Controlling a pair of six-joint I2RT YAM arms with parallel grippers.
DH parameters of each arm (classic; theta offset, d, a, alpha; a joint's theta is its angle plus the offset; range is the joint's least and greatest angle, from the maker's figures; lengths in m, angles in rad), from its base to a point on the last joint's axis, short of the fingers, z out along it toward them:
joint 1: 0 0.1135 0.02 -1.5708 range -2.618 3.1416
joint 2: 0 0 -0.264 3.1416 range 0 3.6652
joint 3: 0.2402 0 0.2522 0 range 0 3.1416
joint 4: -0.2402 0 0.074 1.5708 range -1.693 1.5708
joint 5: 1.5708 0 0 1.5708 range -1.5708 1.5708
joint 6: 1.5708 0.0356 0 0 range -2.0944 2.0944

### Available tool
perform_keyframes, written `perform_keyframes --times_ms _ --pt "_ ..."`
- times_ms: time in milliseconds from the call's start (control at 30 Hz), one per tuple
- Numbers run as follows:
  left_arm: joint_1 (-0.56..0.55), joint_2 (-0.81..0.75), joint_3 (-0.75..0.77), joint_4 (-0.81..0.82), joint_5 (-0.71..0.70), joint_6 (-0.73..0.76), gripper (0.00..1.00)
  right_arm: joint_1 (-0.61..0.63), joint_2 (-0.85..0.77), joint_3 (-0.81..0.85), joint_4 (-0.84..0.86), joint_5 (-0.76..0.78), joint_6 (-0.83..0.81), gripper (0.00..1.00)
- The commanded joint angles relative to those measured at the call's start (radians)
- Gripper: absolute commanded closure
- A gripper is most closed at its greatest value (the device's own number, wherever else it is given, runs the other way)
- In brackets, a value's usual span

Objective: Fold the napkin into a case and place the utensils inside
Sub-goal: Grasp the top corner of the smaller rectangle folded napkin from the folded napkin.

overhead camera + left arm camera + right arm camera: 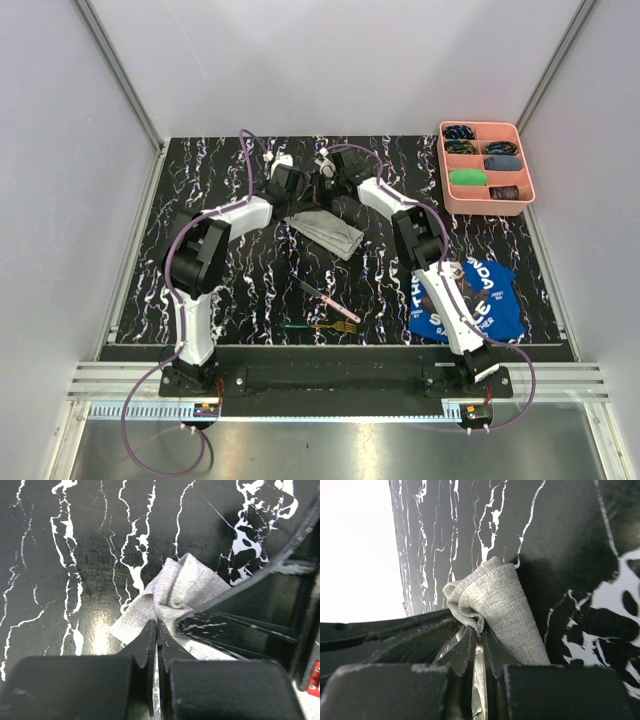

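In pink tray (490,207), upper right: dark, blue and green items (467,177) in its compartments. At centre, folded grey napkin (330,232), long axis upper left to lower right, pinched by left gripper (156,625) and right gripper (482,632), both clamped tight.

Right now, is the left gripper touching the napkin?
Touching. The left wrist view shows the left gripper shut on a bunched fold of the napkin, with the cloth pinched between its tips.

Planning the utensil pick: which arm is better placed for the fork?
Left, marginally. The fork has its green handle pointing to the robot's left. Both the left gripper and right gripper are shut on the napkin now.
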Motion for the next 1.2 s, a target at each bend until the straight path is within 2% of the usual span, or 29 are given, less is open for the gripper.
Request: perform_keyframes --times_ms 0,200,367,500,633,767,1000,1167 --pt "0.002 -0.079 -0.032 0.118 0.034 -0.017 1.0 0.033 0.018 0.07 0.011 -0.042 0.022 1.0" --pt "0.01 -0.097 -0.093 0.199 0.085 -0.002 1.0 0.04 0.067 0.141 0.016 -0.106 0.048 1.0" --pt "0.014 -0.1 -0.117 0.219 0.084 0.005 1.0 0.036 0.098 0.147 0.013 -0.136 0.051 0.92" --pt "0.03 -0.103 -0.138 0.233 0.101 -0.023 1.0 0.03 0.092 0.141 0.01 -0.149 0.046 0.9" --pt "0.04 -0.116 -0.152 0.226 0.097 -0.034 1.0 0.02 0.026 0.104 0.011 -0.128 0.031 0.73" --pt "0.05 -0.125 -0.155 0.226 0.111 -0.044 1.0 0.002 -0.013 0.084 0.011 -0.129 0.032 0.65" --pt "0.05 -0.122 -0.147 0.228 0.127 -0.054 1.0 -0.012 -0.054 0.064 0.008 -0.14 0.025 0.58" --pt "0.05 -0.123 -0.146 0.226 0.13 -0.054 1.0 -0.013 -0.053 0.059 0.01 -0.149 0.023 0.58"
